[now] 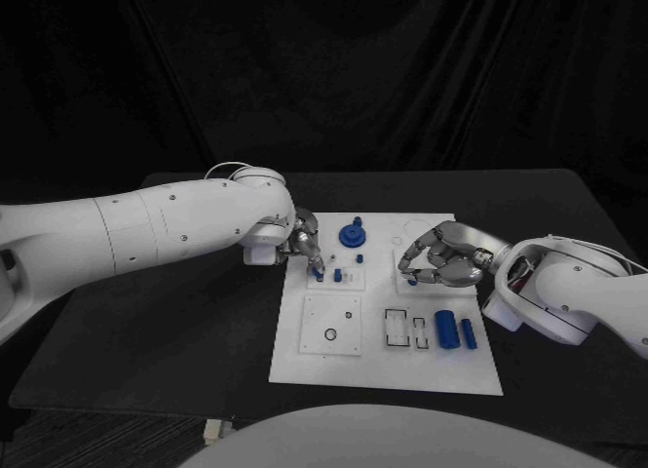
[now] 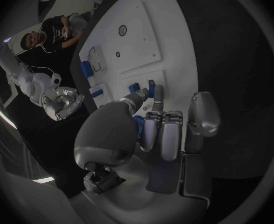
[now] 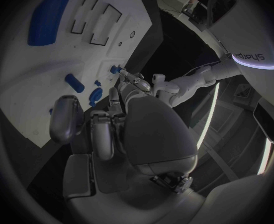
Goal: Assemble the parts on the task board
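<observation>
The white task board (image 1: 387,363) lies mid-table, also visible in the left wrist view (image 2: 139,40). My left hand (image 1: 304,244) reaches over its left edge. Thumb and a fingertip close on a small blue peg (image 2: 151,86) standing in the board, beside a second peg (image 2: 132,88). The other fingers (image 2: 163,132) are curled in. My right hand (image 1: 438,255) hovers over the board's right half, fingers curled in, with nothing visible in them. A blue round gear piece (image 1: 352,234) stands at the board's far side. Two long blue parts (image 1: 456,330) lie near its front right corner.
Rectangular cut-outs (image 1: 396,328) and a square plate with a round hole (image 1: 330,333) are on the board's near half. In the right wrist view a big blue part (image 3: 49,15) and the left hand (image 3: 137,84) show beyond my right hand (image 3: 112,129). Black table (image 1: 197,331) surrounds the board.
</observation>
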`<state>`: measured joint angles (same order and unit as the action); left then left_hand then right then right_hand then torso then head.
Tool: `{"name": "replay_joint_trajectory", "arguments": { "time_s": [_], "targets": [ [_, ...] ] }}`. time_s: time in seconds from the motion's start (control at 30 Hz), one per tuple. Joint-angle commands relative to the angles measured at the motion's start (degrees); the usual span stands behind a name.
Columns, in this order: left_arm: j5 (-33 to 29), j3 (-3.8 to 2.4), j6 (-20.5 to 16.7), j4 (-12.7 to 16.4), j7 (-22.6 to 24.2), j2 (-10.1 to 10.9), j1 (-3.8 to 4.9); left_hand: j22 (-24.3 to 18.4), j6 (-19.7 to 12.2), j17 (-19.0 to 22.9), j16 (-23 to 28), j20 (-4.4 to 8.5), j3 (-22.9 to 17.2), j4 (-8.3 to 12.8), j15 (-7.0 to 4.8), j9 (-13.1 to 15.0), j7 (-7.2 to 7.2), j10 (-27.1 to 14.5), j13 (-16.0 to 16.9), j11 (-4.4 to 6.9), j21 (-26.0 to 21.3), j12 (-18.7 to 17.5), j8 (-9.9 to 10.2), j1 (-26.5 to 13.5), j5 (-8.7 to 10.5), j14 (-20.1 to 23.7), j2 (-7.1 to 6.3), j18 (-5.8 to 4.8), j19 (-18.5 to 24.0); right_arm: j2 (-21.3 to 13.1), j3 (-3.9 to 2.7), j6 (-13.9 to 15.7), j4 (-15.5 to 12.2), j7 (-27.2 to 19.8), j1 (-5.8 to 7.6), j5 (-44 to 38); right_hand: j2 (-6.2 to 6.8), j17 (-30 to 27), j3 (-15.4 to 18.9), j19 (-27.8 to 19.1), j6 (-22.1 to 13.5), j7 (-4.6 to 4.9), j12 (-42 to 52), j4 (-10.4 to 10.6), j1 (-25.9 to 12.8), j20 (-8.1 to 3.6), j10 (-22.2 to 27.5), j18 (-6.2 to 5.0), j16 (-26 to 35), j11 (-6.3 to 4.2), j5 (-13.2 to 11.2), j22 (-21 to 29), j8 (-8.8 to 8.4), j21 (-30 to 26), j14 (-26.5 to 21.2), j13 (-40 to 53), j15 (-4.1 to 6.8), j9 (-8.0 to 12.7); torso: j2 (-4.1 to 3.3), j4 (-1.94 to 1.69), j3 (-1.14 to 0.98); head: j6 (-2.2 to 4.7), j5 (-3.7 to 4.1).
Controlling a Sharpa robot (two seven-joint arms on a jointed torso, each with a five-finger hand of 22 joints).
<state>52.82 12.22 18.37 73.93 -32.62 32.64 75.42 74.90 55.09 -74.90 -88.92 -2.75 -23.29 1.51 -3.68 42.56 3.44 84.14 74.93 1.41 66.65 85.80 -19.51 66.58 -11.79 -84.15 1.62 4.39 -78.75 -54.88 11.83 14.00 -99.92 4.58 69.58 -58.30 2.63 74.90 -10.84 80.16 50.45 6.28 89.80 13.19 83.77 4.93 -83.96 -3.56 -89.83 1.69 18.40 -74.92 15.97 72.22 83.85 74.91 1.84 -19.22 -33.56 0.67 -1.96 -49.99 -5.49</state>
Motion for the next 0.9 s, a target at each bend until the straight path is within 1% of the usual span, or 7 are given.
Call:
{"name": "replay_joint_trajectory", "arguments": {
  "time_s": [0.03,0.17,0.5,0.53,0.7,0.77,0.9],
  "targets": [
    [-0.2,-0.01,1.4,0.0,0.3,-0.2,-0.16,8.7,0.2,-12.7,0.4,0.08,-1.1,0.8,-0.19,-0.1,-0.58,2.9,10.1,-0.08,-0.2,-0.2,-0.1,-0.6,0.43,-4.4,-0.17,0.43,0.4,0.0,-0.02,-0.4,0.0,0.7,-0.13,-0.1,-0.20,15.1,0.0,-0.3,-0.3,0.27,0.2,-0.4,0.5,-0.06,-6.0,-0.68,-0.2,0.34,0.4,-9.4,0.26,-0.3,6.2,15.1,-0.43,0.1,0.03,0.01,0.01,-0.01,-0.06],
    [-0.2,-0.01,1.7,-0.1,0.2,-0.2,-0.18,8.6,0.3,-12.6,0.5,0.11,-0.4,0.0,-0.21,-0.4,-0.64,2.7,9.9,-0.05,-0.4,-0.5,0.1,-1.4,1.97,-4.3,-0.26,0.45,0.4,0.1,-0.02,-0.4,0.0,0.7,-0.14,-0.1,-0.20,15.1,0.0,-0.3,-0.3,0.27,0.2,-0.4,0.6,-0.05,-6.0,-0.68,-0.2,0.35,0.4,-9.5,0.27,-0.3,6.2,15.1,-0.44,0.1,0.01,0.02,-0.01,-0.01,-0.09],
    [-0.2,-0.01,2.5,-0.1,0.2,-0.1,-0.19,8.5,0.3,-12.4,0.6,0.11,0.0,-0.4,-0.21,-0.6,-0.66,2.6,9.6,-0.05,-0.9,-0.7,0.3,-1.7,2.20,-4.3,-0.39,0.52,0.6,0.1,-0.02,-0.7,0.1,0.8,-0.17,-0.1,-0.20,15.1,0.0,-0.3,-0.3,0.28,0.2,-0.5,0.6,-0.05,-6.0,-0.70,-0.2,0.36,0.4,-9.4,0.28,-0.4,6.2,15.1,-0.45,0.1,0.02,0.01,0.01,-0.01,-0.16],
    [-0.2,-0.01,2.5,-0.1,0.2,-0.1,-0.20,8.5,0.3,-12.4,0.6,0.16,-0.2,0.0,-0.25,-0.6,-0.73,2.6,9.6,0.02,-0.9,-0.7,0.4,-1.3,1.05,-4.2,-0.43,0.53,0.6,0.1,-0.02,-0.7,0.1,0.8,-0.18,-0.1,-0.20,15.1,0.0,-0.3,-0.3,0.28,0.2,-0.5,0.6,-0.05,-6.0,-0.70,-0.2,0.36,0.4,-9.4,0.28,-0.4,6.2,15.1,-0.45,0.1,0.01,0.01,0.00,-0.01,-0.14],
    [-0.2,-0.01,2.2,0.1,0.2,0.0,-0.20,8.5,0.6,-12.5,0.5,0.24,-0.7,1.3,-0.35,-0.7,-0.81,2.7,9.8,0.11,-1.0,-0.5,0.4,-0.1,-1.66,-4.3,-0.60,0.53,0.6,0.1,-0.02,-0.7,0.1,0.9,-0.19,-0.1,-0.20,15.1,0.0,-0.3,-0.3,0.28,0.2,-0.5,0.6,-0.05,-6.0,-0.70,-0.2,0.36,0.4,-9.4,0.28,-0.4,6.2,15.1,-0.45,0.1,0.01,0.01,0.02,-0.01,-0.13],
    [-0.2,-0.01,2.1,0.1,0.3,0.0,-0.21,8.6,0.8,-12.6,0.5,0.26,-1.2,2.1,-0.34,-0.6,-0.75,2.8,9.9,0.05,-1.0,-0.5,0.2,0.5,-3.66,-4.3,-0.73,0.51,0.5,0.1,-0.02,-0.7,0.1,0.9,-0.19,-0.1,-0.21,15.1,0.0,-0.3,-0.3,0.28,0.2,-0.5,0.7,-0.04,-6.0,-0.70,-0.2,0.36,0.5,-9.4,0.29,-0.4,6.2,15.1,-0.45,0.1,0.02,0.00,0.01,-0.01,-0.14],
    [-0.2,-0.01,2.0,0.1,0.3,-0.1,-0.22,8.6,0.9,-12.6,0.5,0.24,-1.8,2.8,-0.30,-0.5,-0.63,2.8,10.0,-0.03,-1.1,-0.4,0.1,0.9,-5.29,-4.4,-0.75,0.51,0.5,0.1,-0.02,-0.7,0.0,0.9,-0.19,-0.1,-0.21,15.1,0.0,-0.3,-0.3,0.28,0.2,-0.5,0.7,-0.04,-6.0,-0.70,-0.2,0.36,0.5,-9.4,0.29,-0.4,6.2,15.1,-0.45,0.1,0.02,0.01,-0.01,-0.01,-0.12]
  ]
}}
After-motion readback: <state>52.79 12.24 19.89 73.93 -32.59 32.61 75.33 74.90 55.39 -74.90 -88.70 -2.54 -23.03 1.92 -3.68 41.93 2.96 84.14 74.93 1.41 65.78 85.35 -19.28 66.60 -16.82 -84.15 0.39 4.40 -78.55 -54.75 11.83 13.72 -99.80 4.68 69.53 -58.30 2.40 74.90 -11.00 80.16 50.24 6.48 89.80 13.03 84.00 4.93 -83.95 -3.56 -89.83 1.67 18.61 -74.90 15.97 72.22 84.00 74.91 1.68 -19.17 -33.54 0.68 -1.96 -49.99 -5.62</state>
